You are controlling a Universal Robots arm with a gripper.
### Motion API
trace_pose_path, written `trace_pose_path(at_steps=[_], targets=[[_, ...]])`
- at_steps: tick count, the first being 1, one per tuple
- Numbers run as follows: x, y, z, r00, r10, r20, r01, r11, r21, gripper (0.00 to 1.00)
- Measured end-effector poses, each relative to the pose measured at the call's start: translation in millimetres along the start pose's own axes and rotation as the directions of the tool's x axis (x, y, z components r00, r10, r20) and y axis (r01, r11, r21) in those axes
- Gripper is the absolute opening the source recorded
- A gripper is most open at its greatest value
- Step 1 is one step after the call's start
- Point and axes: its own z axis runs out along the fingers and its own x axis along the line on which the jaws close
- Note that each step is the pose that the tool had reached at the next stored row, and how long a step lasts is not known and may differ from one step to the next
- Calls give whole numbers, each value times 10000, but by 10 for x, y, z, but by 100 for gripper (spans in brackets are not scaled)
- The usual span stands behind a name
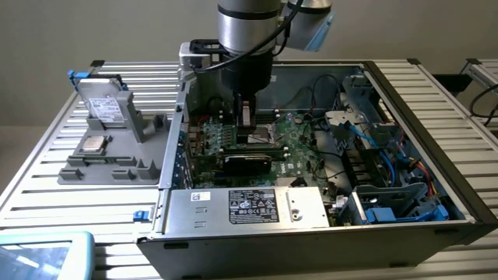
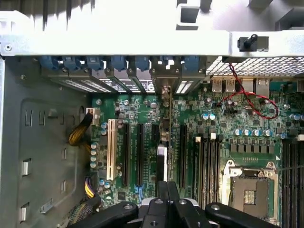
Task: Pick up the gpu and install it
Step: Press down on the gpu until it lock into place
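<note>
Installation step: the closed pincer (image 2: 164, 202) holds nothing; the flat black-faced, green-backed gpu card (image 2: 165, 137) stands edge-on in a black motherboard slot (image 2: 167, 156) inside the open computer case (image 1: 435, 116); seating calls for straight downward pressure.

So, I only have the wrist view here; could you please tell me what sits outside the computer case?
Observer: A grey parts tray sits on the table at the exterior view's left of the case.
Operator: Thanks. Is anything in it?
Observer: Yes, a grey drive with a white sticker stands upright at its far end.
Operator: And how does the gpu look from out there?
Observer: The gpu shows its black face broadside, standing on the motherboard and facing the silver power supply at the near side.
</note>
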Motion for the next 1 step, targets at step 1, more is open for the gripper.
trace_pose_path(at_steps=[1], targets=[[0, 0, 0, 10000, 0, 0, 0, 10000, 0, 11]])
